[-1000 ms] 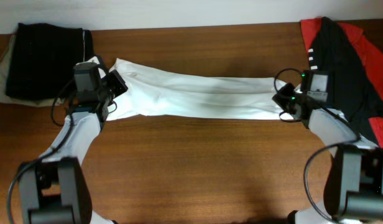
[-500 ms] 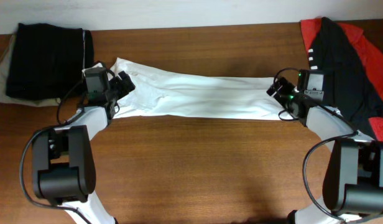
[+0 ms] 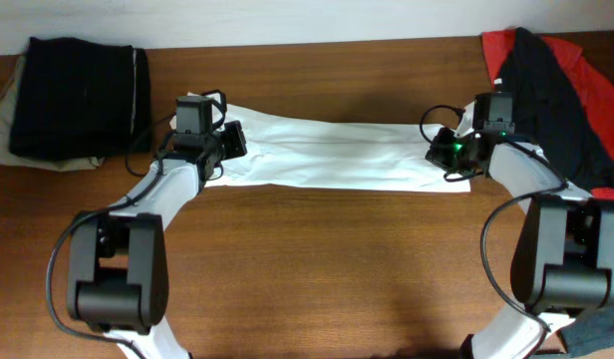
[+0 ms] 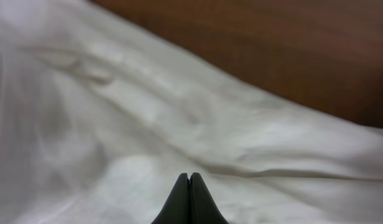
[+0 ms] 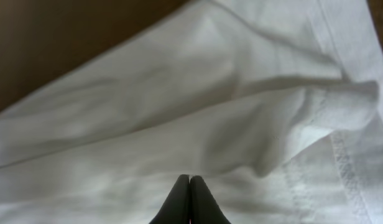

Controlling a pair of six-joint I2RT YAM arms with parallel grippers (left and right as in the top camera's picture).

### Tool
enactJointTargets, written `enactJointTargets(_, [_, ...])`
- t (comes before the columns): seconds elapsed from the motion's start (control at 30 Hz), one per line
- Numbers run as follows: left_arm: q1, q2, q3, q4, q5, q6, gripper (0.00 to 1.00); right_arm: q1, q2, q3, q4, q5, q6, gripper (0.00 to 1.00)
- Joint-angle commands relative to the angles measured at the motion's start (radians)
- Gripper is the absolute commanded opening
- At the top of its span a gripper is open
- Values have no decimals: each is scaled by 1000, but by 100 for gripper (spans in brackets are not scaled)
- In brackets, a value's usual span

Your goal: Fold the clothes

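The white T-shirt (image 3: pixel 337 155) lies as a long narrow band across the middle of the wooden table; its print is hidden. My left gripper (image 3: pixel 235 140) is shut at the band's left end, its tips pressed together over white cloth in the left wrist view (image 4: pixel 189 177). My right gripper (image 3: pixel 435 152) is shut at the band's right end, over bunched cloth and a stitched hem in the right wrist view (image 5: pixel 189 179). The shirt fills both wrist views (image 4: pixel 179 112) (image 5: pixel 179 124). The black-and-red garment (image 3: pixel 556 90) lies heaped at the far right.
A folded black garment (image 3: pixel 78 95) sits at the back left on a beige cloth (image 3: pixel 0 110). The bare brown table (image 3: pixel 327 269) spreads in front of the shirt. A white wall runs along the table's back edge.
My left gripper has moved right, but the shirt's left end has stayed in place, so the band is about as long as before. My right gripper has shifted a little left.
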Motion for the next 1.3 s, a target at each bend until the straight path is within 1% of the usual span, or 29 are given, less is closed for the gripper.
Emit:
enactJointTargets(0.0, [31, 67, 1, 18, -45, -10, 1, -8, 55, 5, 11, 47, 17, 4])
enactJointTargets(0.07, [53, 79, 1, 21, -88, -10, 1, -27, 72, 5, 1, 80, 17, 4])
enactJointTargets(0.1, [69, 81, 1, 19, -131, -10, 1, -34, 82, 5, -14, 127, 40, 4])
enactJointTargets(0.17, [102, 84, 1, 9, -177, -10, 1, -52, 101, 4, -24, 147, 59, 4])
enactJointTargets(0.3, [156, 138, 1, 23, -188, -10, 1, -66, 101, 4, -28, 151, 63, 4])
enactJointTargets(0.37, [177, 140, 2, 24, -290, -10, 1, -67, 97, 5, -32, 159, 75, 4])
enactJointTargets(0.4, [188, 136, 6, 23, -293, -10, 4, -67, 85, 6, -45, 190, 101, 4])
enactJointTargets(0.43, [196, 126, 16, 23, -293, -10, 4, -67, 71, 6, -48, 199, 100, 4])
enactJointTargets(0.5, [195, 80, 48, 11, -293, -10, 8, -67, 23, 6, -57, 203, 100, 4])
enactJointTargets(0.57, [190, -32, 66, -5, -292, -10, 11, -67, -67, 6, -89, 203, 96, 5])
enactJointTargets(0.6, [185, -74, 66, -8, -291, -10, 17, -67, -100, 6, -100, 202, 90, 15])
enactJointTargets(0.63, [182, -130, 66, -22, -270, -10, 27, -67, -150, 6, -119, 203, 68, 51])
enactJointTargets(0.67, [178, -155, 66, -43, -260, -10, 38, -67, -177, 6, -127, 202, 64, 79])
enactJointTargets(0.7, [175, -170, 66, -72, -233, -10, 56, -67, -205, 6, -137, 202, 61, 98])
enactJointTargets(0.73, [172, -170, 66, -99, -200, -10, 60, -67, -224, 6, -146, 202, 61, 99])
enactJointTargets(0.77, [166, -170, 65, -152, -138, -10, 75, -67, -234, 6, -152, 197, 61, 99])
enactJointTargets(0.83, [156, -170, 65, -222, -66, -10, 97, -67, -234, 6, -151, 174, 62, 99])
enactJointTargets(0.9, [133, -170, 65, -302, 82, -10, 99, -67, -233, 6, -136, 151, 61, 99])
enactJointTargets(0.93, [110, -170, 65, -334, 95, -9, 99, -68, -232, 6, -137, 163, 61, 99])
enactJointTargets(1.0, [64, -170, 65, -378, 86, 48, 99, -98, -232, 6, -151, 168, 57, 99])
enactJointTargets(1.03, [27, -170, 65, -402, 49, 75, 99, -141, -232, 6, -175, 168, 53, 99])
enactJointTargets(1.07, [7, -170, 65, -412, -2, 73, 99, -176, -232, 6, -192, 168, 40, 99])
enactJointTargets(1.1, [1, -170, 65, -412, -22, 73, 99, -211, -232, 6, -204, 168, 3, 99])
enactJointTargets(1.2, [1, -170, 65, -412, -23, 73, 99, -250, -225, 0, -226, 195, -49, 99])
enactJointTargets(1.27, [0, -170, 65, -417, -23, 73, 99, -250, -192, -7, -209, 194, -149, 99])
